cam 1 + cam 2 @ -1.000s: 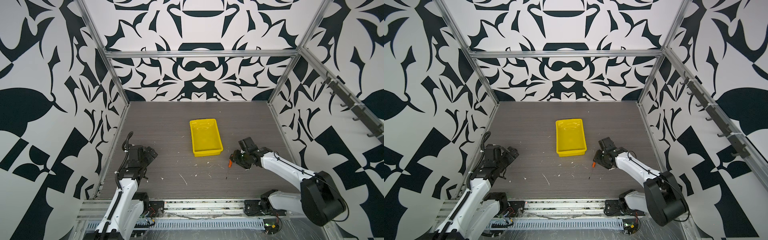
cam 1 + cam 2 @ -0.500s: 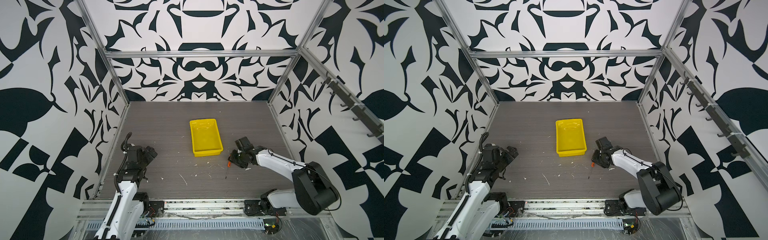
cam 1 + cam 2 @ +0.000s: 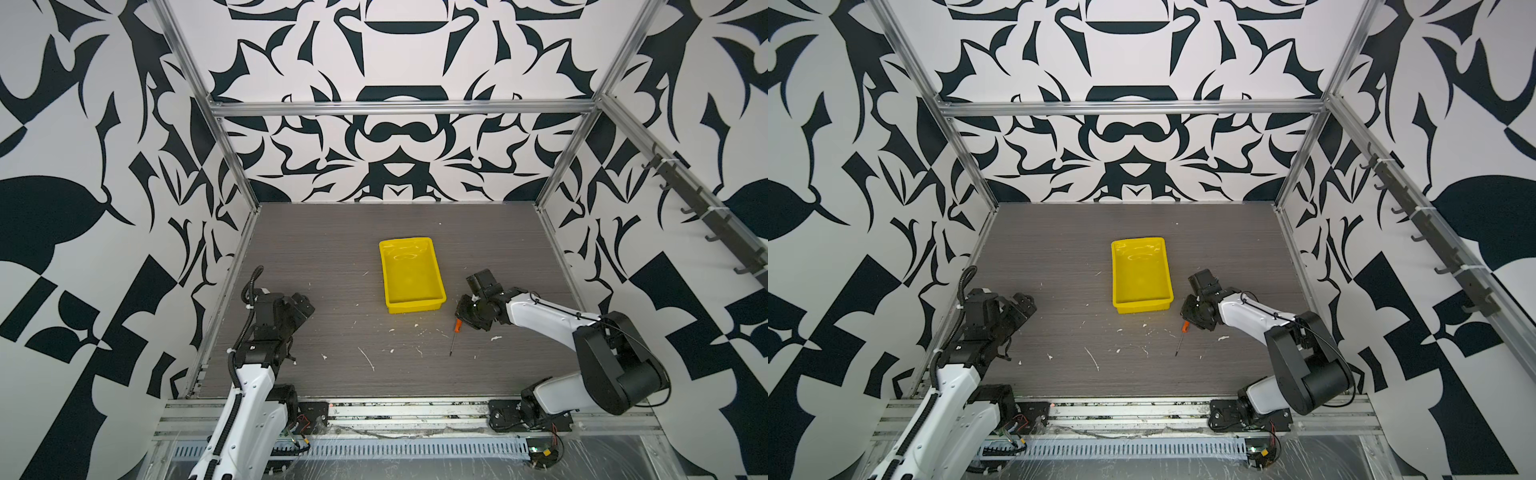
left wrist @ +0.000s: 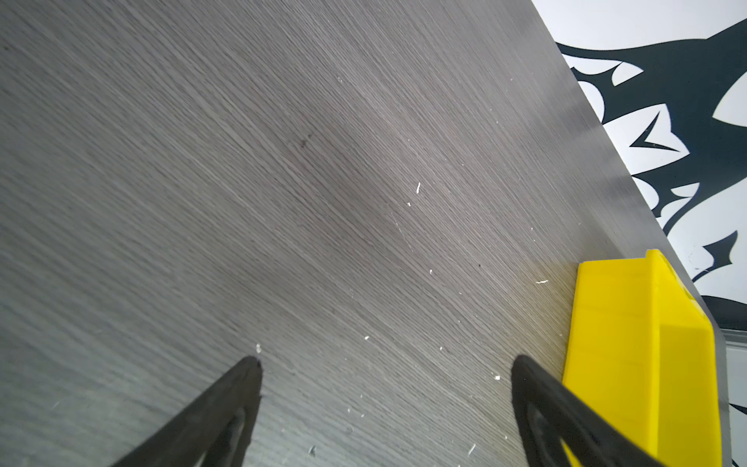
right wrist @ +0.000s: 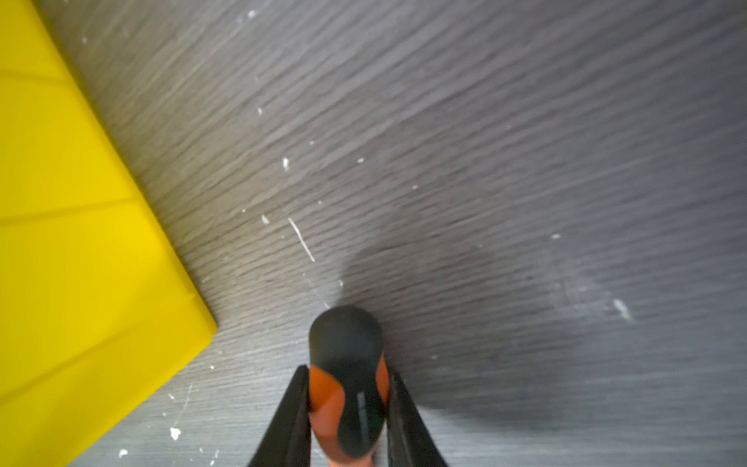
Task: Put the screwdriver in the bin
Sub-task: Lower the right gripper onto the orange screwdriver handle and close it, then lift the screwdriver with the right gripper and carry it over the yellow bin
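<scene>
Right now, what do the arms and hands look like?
White shells, black joints. Ribbed black cable hose on the left arm; thin black cable along the right arm. Black tapered fingers on the left hand and right hand.

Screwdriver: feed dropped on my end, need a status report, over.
Right tool shut on screwdriver handle. Left tool open, holding nothing. Screwdriver outside bin, by its near right corner. Only white flecks on table between.

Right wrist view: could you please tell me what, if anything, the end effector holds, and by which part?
The right end effector grips the small slim orange-and-black screwdriver by its handle, near the black cap.
</scene>
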`<state>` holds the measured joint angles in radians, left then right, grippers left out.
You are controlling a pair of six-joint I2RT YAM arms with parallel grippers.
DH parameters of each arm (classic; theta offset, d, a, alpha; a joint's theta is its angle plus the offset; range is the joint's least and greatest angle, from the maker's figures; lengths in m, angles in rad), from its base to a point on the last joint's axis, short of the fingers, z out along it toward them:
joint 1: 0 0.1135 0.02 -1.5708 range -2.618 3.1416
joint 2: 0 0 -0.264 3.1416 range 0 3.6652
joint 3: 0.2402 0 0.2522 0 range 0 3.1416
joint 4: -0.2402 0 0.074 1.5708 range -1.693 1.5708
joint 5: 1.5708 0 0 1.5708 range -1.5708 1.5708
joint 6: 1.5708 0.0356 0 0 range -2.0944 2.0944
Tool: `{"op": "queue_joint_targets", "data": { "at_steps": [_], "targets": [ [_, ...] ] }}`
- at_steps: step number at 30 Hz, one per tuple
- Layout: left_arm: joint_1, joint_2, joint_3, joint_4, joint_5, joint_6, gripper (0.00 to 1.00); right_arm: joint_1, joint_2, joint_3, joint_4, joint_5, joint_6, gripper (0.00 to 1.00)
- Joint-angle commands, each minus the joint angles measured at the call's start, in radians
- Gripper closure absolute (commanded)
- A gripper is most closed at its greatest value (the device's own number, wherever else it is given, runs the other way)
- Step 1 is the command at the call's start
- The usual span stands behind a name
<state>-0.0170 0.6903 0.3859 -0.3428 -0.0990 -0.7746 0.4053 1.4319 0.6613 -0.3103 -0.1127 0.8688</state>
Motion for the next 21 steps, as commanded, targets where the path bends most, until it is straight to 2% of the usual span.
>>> {"op": "queue_joint_targets", "data": {
  "at_steps": [1, 6, 13, 18, 21],
  "targets": [
    [0.002, -0.013, -0.013, -0.036, -0.009, -0.017, 0.01, 0.000, -0.069, -0.031, -0.067, 0.058, -0.020, 0.82],
    [0.002, -0.019, -0.011, -0.053, -0.037, -0.032, 0.01, 0.000, -0.201, -0.011, -0.157, 0.205, -0.129, 0.92],
    [0.001, -0.005, -0.026, -0.021, -0.042, -0.055, 0.00, 0.000, -0.306, 0.125, -0.216, 0.333, -0.241, 0.94],
    [0.001, 0.028, -0.013, -0.032, -0.044, -0.066, 0.00, 0.000, -0.232, 0.248, -0.123, 0.317, -0.239, 0.96],
    [0.001, 0.021, -0.012, -0.043, -0.052, -0.067, 0.00, 0.001, -0.118, 0.354, -0.074, 0.216, -0.194, 0.97]
  ]
}}
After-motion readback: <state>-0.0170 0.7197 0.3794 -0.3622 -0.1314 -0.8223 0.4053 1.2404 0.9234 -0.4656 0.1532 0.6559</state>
